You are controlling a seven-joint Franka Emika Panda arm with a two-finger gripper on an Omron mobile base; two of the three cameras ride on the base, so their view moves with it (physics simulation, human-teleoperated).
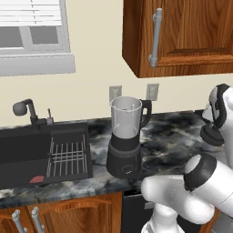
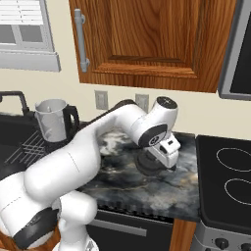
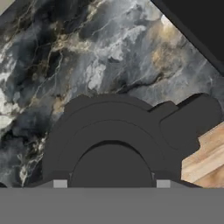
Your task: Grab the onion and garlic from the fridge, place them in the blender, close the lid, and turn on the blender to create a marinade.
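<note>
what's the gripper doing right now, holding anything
Gripper: holding the black lid up off the counter, a fingertip at each side of its raised middle.

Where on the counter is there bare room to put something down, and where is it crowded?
Free: the marble counter between the blender and the lid; also the strip in front of the lid toward the stove. Crowded: under the lid, where the gripper holds it above the counter, and the sink side left of the blender.

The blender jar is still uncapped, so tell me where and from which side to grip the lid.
Keep gripping the lid by its raised middle, from above: it is already held there, off the counter, and its rim looks too broad for the gripper.
</note>
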